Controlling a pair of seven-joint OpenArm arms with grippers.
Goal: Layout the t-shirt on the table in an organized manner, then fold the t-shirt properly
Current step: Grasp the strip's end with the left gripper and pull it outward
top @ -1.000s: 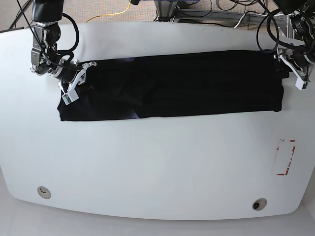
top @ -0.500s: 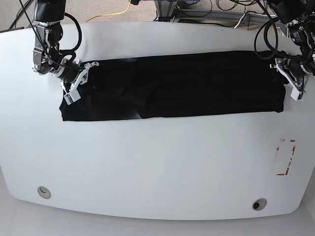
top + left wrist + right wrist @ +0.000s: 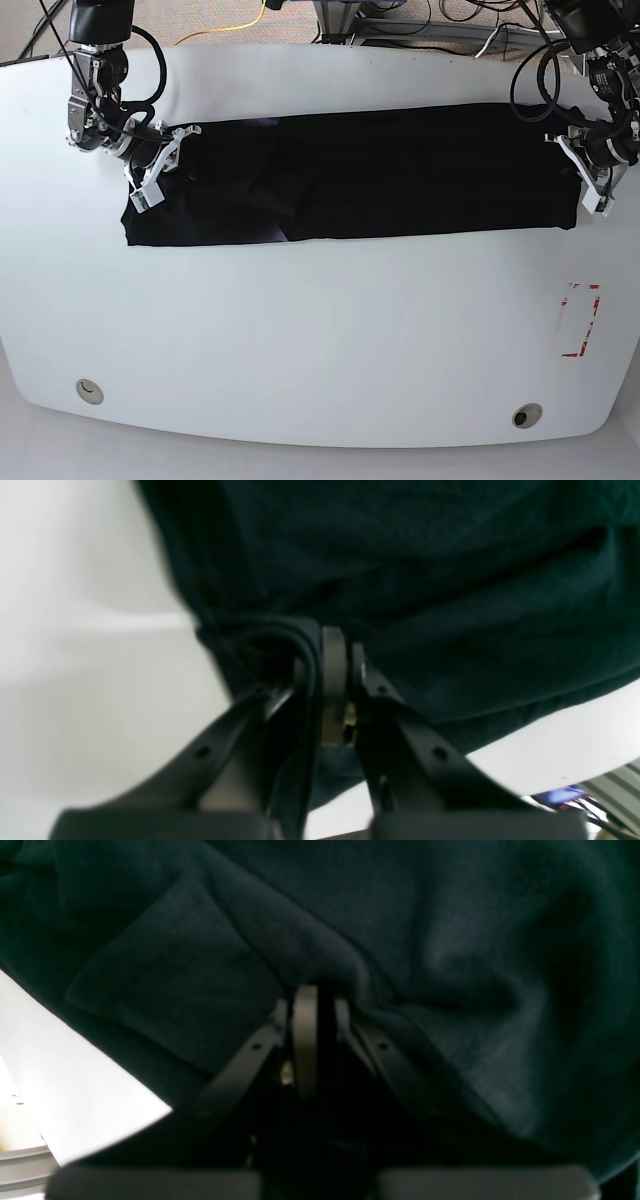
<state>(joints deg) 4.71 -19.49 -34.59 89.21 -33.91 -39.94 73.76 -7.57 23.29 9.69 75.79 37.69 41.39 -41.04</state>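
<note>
Since the earlier frames the left gripper [image 3: 590,172] has slid in over the end of the t-shirt [image 3: 360,175] and its jaws have gone from wide apart to clamped together on the cloth. That hem now sits a bit straighter than it did a second ago. Over at the other end the right gripper [image 3: 152,168] hasn't really budged, same pinch on the same corner.

So the shirt is lying as a long black band across the far half of the table [image 3: 300,330], folded lengthwise, plain dark side up, no print visible from the base view. Its near edge runs pretty straight; there's a wrinkled patch nearer the right gripper's end, with some diagonal creases.

In the left wrist view, the left gripper [image 3: 334,645] has its fingers pressed together with a fold of the t-shirt [image 3: 425,580] bunched right at the tips, white table [image 3: 85,680] showing beside and under it. Right wrist view is much the same: right gripper [image 3: 310,1002] closed tight, the t-shirt [image 3: 425,940] puckered around the tips and draping over most of the frame, a small wedge of table [image 3: 75,1100] at the lower edge.

Red tape marks [image 3: 582,320] sit near the table's corner, well apart from the shirt, and two small round holes [image 3: 90,390] are along the near edge.
</note>
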